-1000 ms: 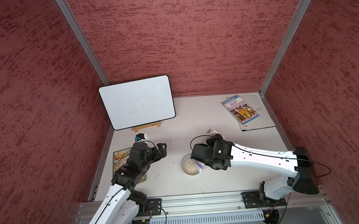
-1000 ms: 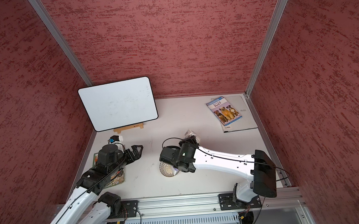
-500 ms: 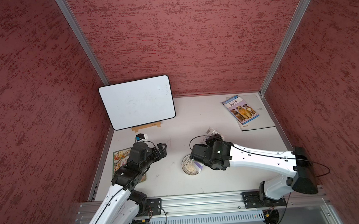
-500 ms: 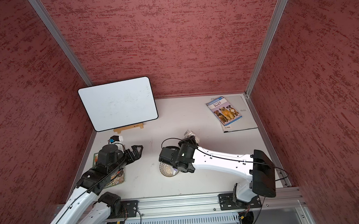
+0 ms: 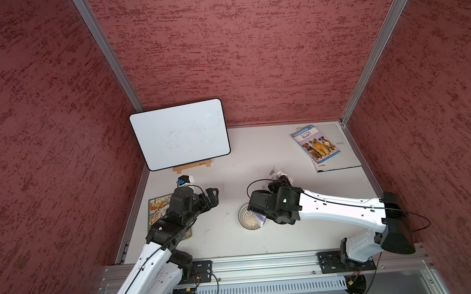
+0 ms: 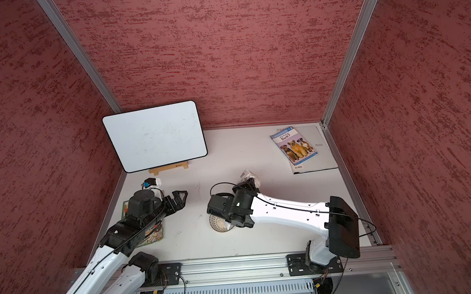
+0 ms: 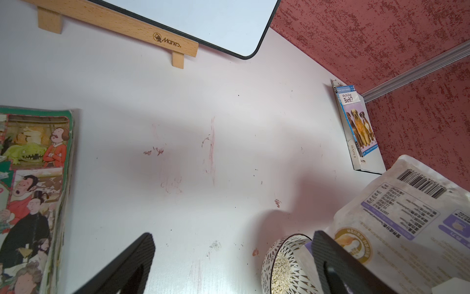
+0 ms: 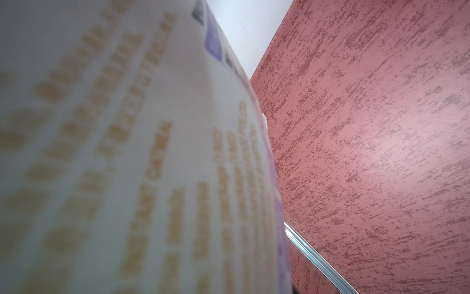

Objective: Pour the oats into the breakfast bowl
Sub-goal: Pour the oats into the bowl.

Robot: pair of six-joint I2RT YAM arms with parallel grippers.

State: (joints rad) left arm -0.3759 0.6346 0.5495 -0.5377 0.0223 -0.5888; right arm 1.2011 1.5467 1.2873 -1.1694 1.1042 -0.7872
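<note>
Pale oats already lie heaped in the breakfast bowl, which stands on the table under the right arm's wrist. The oatmeal pouch hangs tilted with its mouth at the bowl's rim, so pouring looks under way rather than finished; what remains inside is hidden. The right gripper is clamped on the pouch's raised end. The left gripper stands wide and empty, well apart.
</note>
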